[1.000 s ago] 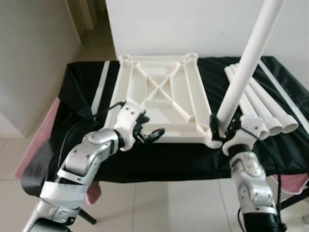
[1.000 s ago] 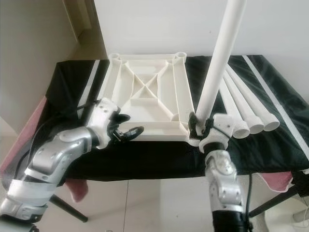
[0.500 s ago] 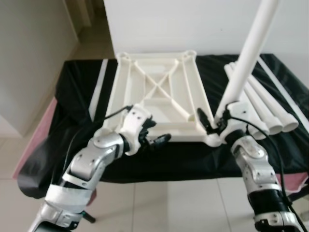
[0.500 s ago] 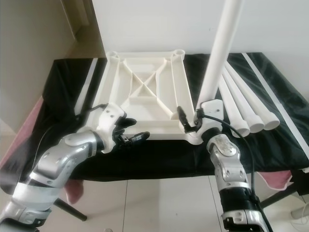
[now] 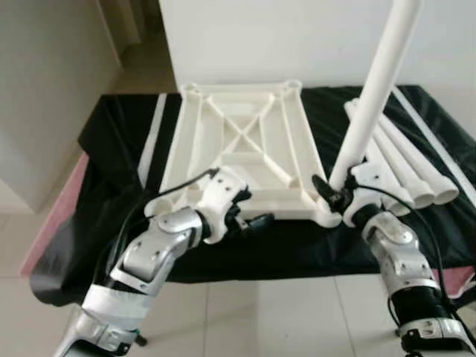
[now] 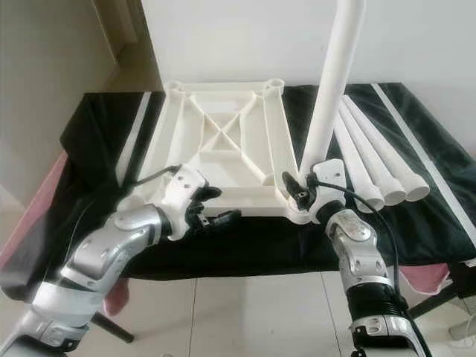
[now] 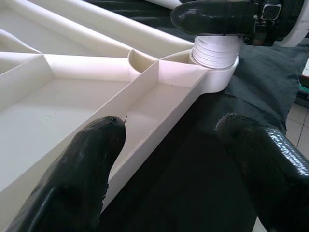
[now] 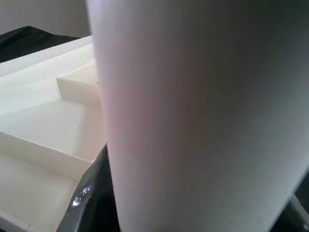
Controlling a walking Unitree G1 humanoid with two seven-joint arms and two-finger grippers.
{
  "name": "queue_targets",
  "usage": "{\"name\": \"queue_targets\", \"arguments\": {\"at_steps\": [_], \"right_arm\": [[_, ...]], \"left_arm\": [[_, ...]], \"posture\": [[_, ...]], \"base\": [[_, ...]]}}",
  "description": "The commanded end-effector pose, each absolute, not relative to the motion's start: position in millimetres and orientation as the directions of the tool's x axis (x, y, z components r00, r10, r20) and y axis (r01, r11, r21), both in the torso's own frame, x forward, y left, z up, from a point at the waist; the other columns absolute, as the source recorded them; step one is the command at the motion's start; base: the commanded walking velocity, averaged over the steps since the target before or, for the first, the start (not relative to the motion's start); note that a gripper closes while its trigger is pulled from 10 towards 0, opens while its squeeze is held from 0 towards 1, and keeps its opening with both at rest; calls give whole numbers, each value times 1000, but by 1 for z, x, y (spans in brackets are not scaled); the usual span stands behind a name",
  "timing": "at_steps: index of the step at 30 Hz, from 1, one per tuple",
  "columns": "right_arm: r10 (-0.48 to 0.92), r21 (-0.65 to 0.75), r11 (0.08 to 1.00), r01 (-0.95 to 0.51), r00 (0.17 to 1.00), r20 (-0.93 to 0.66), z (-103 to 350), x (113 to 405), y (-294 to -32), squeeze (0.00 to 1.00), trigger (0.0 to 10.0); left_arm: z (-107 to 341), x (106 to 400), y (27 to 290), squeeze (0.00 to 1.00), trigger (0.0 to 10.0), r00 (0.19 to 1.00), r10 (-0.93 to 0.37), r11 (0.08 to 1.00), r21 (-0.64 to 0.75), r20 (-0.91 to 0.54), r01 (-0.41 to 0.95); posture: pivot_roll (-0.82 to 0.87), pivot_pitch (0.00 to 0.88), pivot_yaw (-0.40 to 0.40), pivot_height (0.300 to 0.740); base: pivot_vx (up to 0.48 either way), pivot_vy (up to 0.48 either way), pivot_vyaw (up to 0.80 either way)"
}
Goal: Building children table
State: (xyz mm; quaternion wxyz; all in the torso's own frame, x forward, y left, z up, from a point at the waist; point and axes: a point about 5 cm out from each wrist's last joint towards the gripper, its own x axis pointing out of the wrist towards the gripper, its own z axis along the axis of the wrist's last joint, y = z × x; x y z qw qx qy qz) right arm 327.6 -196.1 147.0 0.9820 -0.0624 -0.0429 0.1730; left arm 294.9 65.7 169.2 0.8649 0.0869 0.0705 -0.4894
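A white table top (image 5: 238, 141) lies upside down on the black-draped table (image 5: 119, 149). One white leg (image 5: 372, 89) stands nearly upright, its threaded end (image 7: 216, 52) in the near right corner socket (image 7: 215, 72). My right gripper (image 5: 332, 195) is open around this leg just above the socket; in the right wrist view the leg (image 8: 193, 111) is pressed close to the camera. My left gripper (image 5: 253, 221) is open at the table top's near rim. One of its fingers (image 7: 82, 169) is over the rim, the other over the black cloth. Three spare legs (image 5: 405, 167) lie to the right.
A flat white strip (image 5: 152, 137) lies on the cloth left of the table top, and another long one (image 5: 439, 141) at the far right. Pink fabric (image 5: 59, 216) hangs below the table's left side. A white wall stands right behind the table; tiled floor lies in front.
My left gripper has slid to the right along the near rim, closer to the corner socket. The right gripper has stayed on the leg's base, and the leg stands a little straighter.
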Motion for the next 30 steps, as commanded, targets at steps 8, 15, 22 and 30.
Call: {"name": "queue_targets", "arguments": {"at_steps": [8,15,22,30], "right_arm": [[327,-84,942,-325,945,7,128,320,-188,0,10000],[157,-5,988,-157,988,-3,124,318,-187,0,10000],[-81,88,993,80,997,3,126,317,-176,0,10000],[-299,119,948,294,954,27,126,307,-167,0,10000]], "left_arm": [[164,294,63,0,10000,500,-842,502,49,-203,864],[161,294,64,0,10000,514,-833,517,45,-203,855],[161,297,67,0,10000,535,-822,538,40,-195,842],[156,305,72,0,10000,587,-785,594,29,-197,804]], "posture": [[-69,0,11,740],[-64,0,-1,740],[-62,0,-2,740],[-67,0,6,740]], "base": [[0,0,0],[0,0,0],[0,0,0],[0,0,0]]}}
